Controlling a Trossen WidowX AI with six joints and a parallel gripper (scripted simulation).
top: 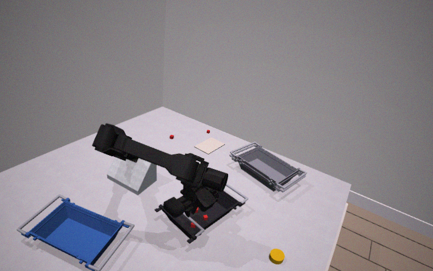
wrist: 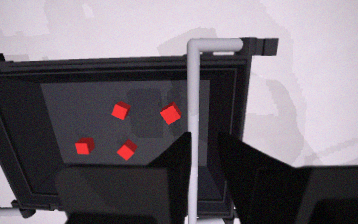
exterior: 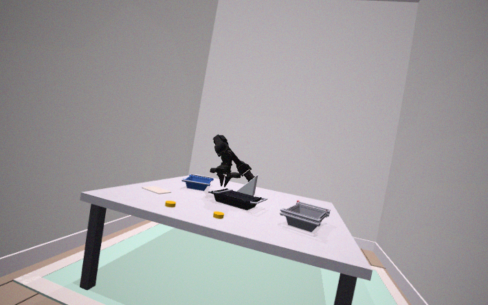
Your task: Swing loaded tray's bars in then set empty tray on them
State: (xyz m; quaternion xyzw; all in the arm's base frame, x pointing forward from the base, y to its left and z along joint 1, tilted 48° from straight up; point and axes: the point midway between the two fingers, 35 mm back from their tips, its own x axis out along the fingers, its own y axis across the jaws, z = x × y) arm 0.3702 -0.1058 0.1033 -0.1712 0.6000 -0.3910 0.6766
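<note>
The black tray point(top: 221, 216) point(exterior: 234, 200) point(wrist: 130, 62) holds several red blocks, one of them a red block point(top: 205, 217) point(wrist: 170, 114). Its near wire bar point(top: 197, 227) point(wrist: 193, 100) lies inward of that end's rim, over the tray's inside. Its far bar point(top: 238, 191) point(exterior: 264, 199) is swung out beyond the other end. My gripper point(exterior: 224, 185) point(wrist: 204, 138) is open a little, pointing down over the near end; the bar passes at the gap between its fingers, nearer the left finger. Two other trays are empty: a blue tray point(top: 80, 237) point(exterior: 198, 185) and a grey tray point(top: 268, 168) point(exterior: 306, 221).
A pale grey wedge point(top: 132, 178) point(exterior: 250, 186) stands near the arm. A yellow disc point(top: 276, 256) lies near the table edge; the exterior view shows two discs point(exterior: 170, 203) point(exterior: 218, 214). A beige sheet point(top: 209, 145) and two loose red blocks point(top: 171, 137) point(top: 208, 131) lie farther back.
</note>
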